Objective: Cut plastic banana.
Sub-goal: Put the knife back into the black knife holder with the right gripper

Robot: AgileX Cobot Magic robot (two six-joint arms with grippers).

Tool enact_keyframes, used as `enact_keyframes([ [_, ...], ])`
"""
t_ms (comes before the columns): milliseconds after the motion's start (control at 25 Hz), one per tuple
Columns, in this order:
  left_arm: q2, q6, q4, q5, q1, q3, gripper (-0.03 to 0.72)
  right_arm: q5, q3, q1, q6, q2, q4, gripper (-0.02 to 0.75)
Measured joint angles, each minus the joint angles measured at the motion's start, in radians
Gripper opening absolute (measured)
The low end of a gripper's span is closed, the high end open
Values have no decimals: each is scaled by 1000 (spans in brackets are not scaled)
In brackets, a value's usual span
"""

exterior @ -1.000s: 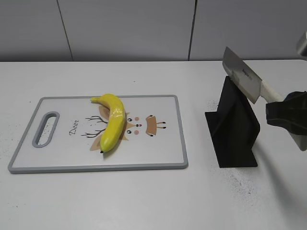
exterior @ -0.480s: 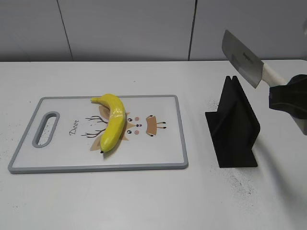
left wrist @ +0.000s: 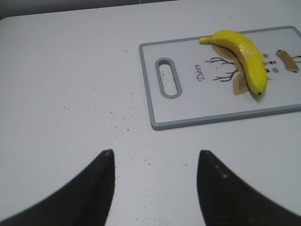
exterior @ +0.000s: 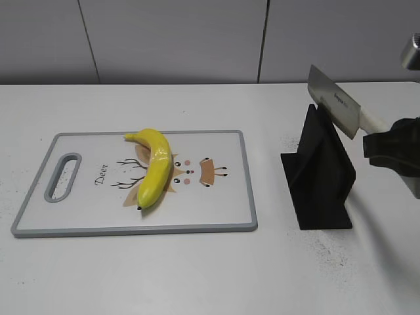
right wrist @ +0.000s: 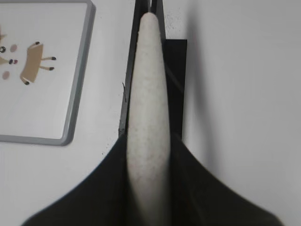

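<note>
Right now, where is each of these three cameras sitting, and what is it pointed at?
Exterior view: in front of the table, looking down at a slant at the cutting board, plastic banana and black stand; the right gripper holds the knife.
Left wrist view: above the table, behind the open left gripper.
Right wrist view: looks along the knife's handle.
All views share the board.

The banana (exterior: 154, 168) lay on the cutting board (exterior: 216, 210) at centre-left, the knife stand (exterior: 318, 174) at right.
</note>
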Motion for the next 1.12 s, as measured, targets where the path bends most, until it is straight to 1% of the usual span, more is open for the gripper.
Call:
enact_keyframes([
  [200, 0, 0, 0, 0, 0, 0, 534, 4, -1, 0, 0, 53, 1, 164],
  [440, 0, 0, 0, 0, 0, 0, 534, 15, -21, 0, 0, 56, 1, 164],
  [840, 0, 0, 0, 0, 0, 0, 534, 135, -140, 0, 0, -18, 2, 164],
  [1120, 0, 0, 0, 0, 0, 0, 534, 188, -140, 0, -16, 16, 70, 164],
])
